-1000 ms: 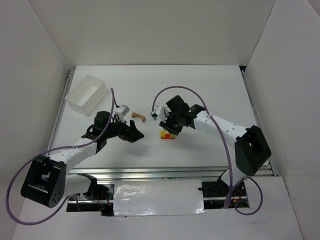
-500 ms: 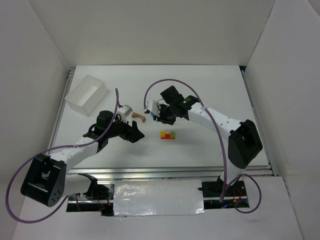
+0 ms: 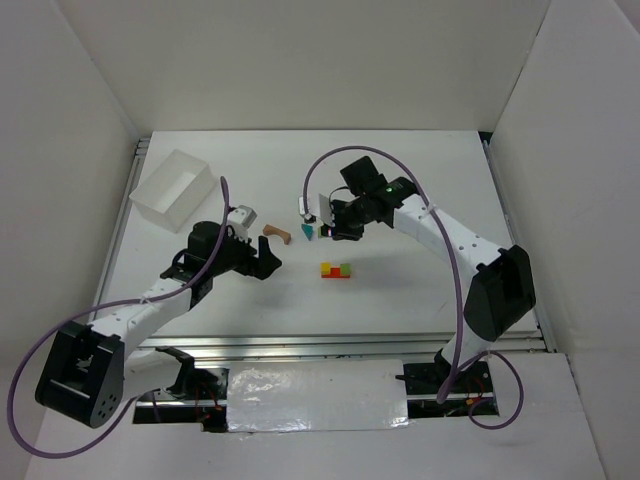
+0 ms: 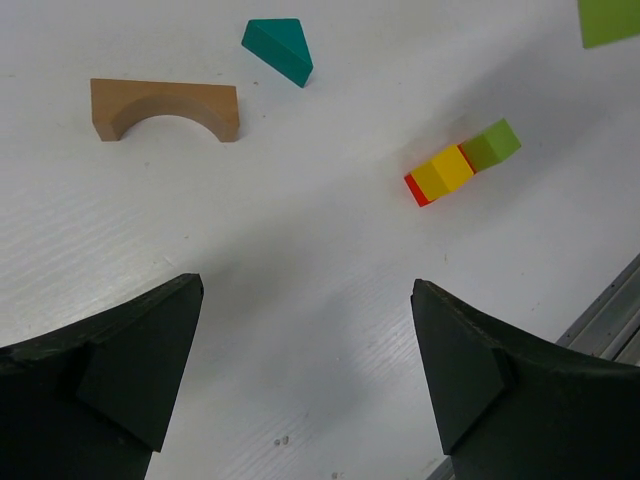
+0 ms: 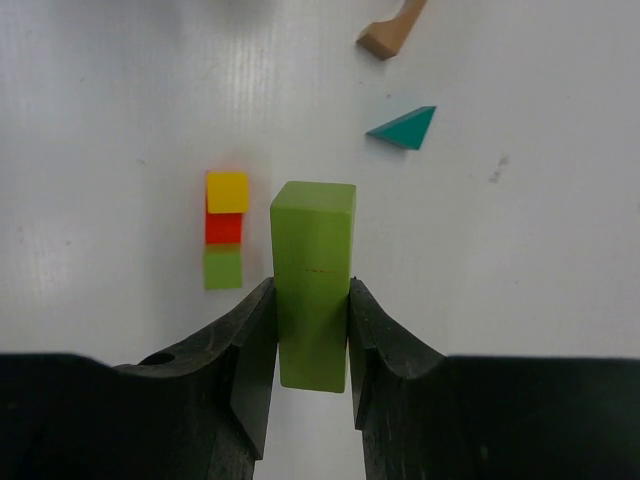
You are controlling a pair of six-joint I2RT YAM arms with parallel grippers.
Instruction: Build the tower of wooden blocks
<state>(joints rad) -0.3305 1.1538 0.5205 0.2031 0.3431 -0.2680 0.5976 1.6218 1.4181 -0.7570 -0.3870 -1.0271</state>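
Hovers with the left gripper (image 4: 305, 290) spread wide over the table (image 4: 300, 230). Pinches a long green block (image 5: 315, 230) in the right gripper (image 5: 312, 300), beside the small stack (image 5: 225, 230) of yellow, red and green. Farther off, a teal wedge (image 5: 405, 128) and a tan arch (image 5: 392, 30), apart

This is looking like a robot lab with a small test booth. Plain white walls (image 3: 300, 60) are standing around a white table (image 3: 420, 180) on three sides. A left arm (image 3: 150, 297) and a right arm (image 3: 450, 250) are sitting by a metal rail (image 3: 340, 345) at the bottom of the frame, and purple cables (image 3: 345, 152) are looping off them.
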